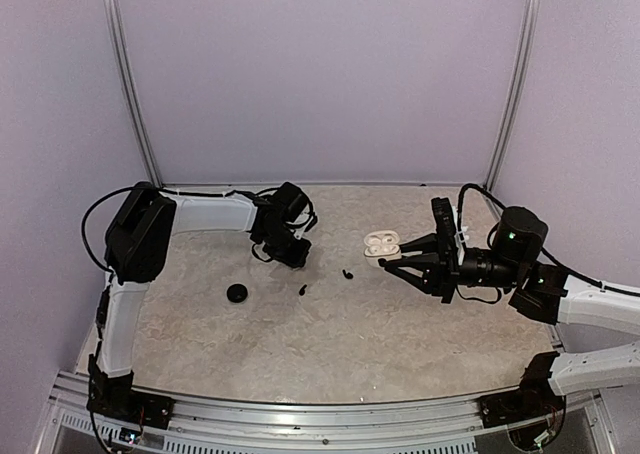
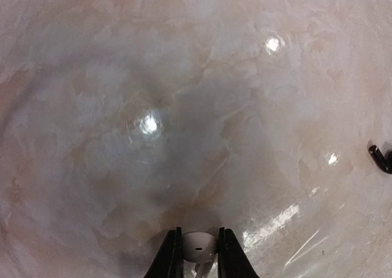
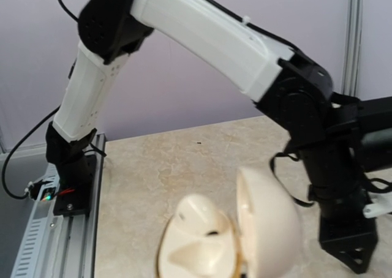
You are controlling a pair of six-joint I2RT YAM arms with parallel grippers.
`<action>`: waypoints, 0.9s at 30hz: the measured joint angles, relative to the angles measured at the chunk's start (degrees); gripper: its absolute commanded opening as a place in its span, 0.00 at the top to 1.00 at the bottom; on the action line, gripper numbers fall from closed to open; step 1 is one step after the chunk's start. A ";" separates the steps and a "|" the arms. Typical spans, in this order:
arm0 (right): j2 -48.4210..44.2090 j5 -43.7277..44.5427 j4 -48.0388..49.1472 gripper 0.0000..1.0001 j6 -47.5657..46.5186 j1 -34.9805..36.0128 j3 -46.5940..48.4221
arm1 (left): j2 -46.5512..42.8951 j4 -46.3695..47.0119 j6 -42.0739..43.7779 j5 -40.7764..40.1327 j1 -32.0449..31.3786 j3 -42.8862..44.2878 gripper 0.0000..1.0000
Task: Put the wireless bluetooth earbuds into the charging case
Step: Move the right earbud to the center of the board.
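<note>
Nearest me on the table (image 1: 330,344) sits the black case (image 1: 238,294). To its right lie a black earbud (image 1: 303,289) and a second black earbud (image 1: 347,273), apart from each other. My right hand (image 1: 392,262) is just beside the open white case (image 1: 380,243); its fingers stand a little open. Farther back, well left of that case, my left hand (image 2: 199,234) pinches a white earbud (image 2: 199,248).

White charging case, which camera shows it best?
The right wrist view: the white charging case sits close and large, lid open, its lower part cut off by the frame. The top external view shows it small. The left wrist view does not show it.
</note>
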 measured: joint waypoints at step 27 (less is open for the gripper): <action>1.46 -1.81 0.35 1.00 0.04 -0.09 0.00 | -28.28 -11.47 -11.43 2.82 -18.23 -37.35 0.80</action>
